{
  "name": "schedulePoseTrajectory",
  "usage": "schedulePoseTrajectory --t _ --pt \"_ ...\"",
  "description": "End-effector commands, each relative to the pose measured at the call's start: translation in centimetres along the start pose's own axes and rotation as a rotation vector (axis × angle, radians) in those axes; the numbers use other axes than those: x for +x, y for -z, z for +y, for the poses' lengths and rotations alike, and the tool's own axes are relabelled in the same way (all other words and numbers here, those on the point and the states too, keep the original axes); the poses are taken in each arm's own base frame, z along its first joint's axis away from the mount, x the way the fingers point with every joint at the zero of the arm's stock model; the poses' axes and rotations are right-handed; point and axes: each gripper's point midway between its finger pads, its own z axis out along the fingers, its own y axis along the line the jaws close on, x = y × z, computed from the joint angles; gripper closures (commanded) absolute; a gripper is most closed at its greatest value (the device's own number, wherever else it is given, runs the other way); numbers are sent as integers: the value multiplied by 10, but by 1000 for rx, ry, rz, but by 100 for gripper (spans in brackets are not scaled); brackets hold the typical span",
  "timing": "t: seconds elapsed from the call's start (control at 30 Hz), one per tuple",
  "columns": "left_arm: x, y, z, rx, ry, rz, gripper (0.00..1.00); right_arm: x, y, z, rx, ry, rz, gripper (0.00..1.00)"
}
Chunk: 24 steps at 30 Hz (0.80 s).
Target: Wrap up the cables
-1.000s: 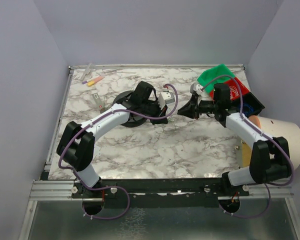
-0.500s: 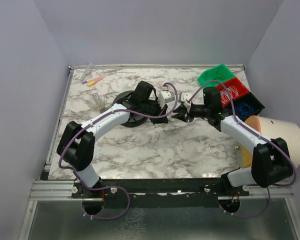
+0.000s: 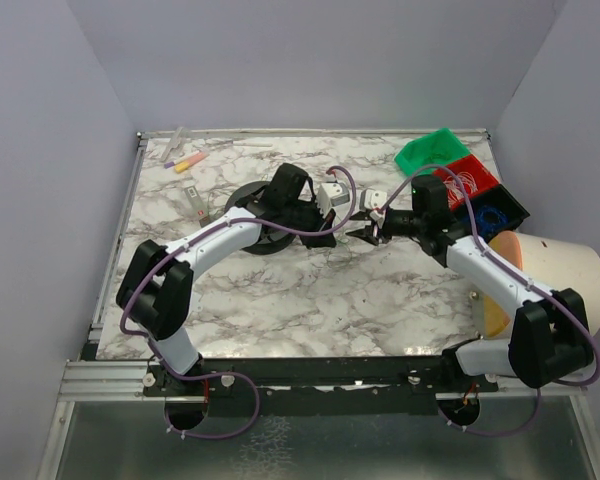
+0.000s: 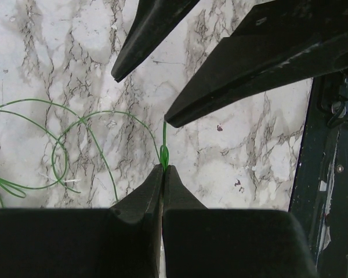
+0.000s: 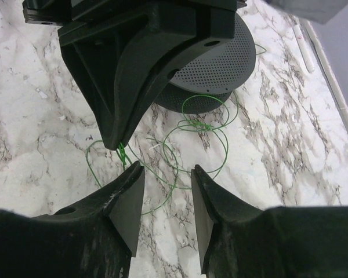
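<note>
The left gripper's (image 4: 163, 169) black fingers are pressed tight together, pinching a thin green wire (image 4: 164, 142) that curls off in loose loops to the left over the white marble-patterned tabletop (image 4: 75, 58). Opposite, the right gripper's (image 4: 140, 99) two black tapered fingers are spread apart. The lower tip sits at the wire's upper end, perhaps touching it.

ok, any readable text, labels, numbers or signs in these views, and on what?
No readable text in any view.
Too small to read: dark marks on the small white piece at the left of the marble table.
Wrist views: green cable and black spool, no print on either.
</note>
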Motion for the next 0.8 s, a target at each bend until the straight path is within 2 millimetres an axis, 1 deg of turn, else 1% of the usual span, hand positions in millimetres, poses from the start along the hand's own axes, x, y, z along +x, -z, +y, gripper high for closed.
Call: schedulePoseTrajectory --t 0.0,0.1,0.3,0.57,0.77 --pt "1 -5 10 -27 22 3 100 8 0 13 -39 21 28 56" --pt "1 -6 9 -19 33 2 100 18 -3 14 -40 36 61 56" --pt "2 -7 9 -11 40 4 100 22 -7 16 -39 52 77 55" --pt "-2 -7 7 2 49 -3 100 34 -14 22 -59 67 122 55" --pt "-2 -6 6 7 48 -5 100 42 -16 11 6 102 164 56"
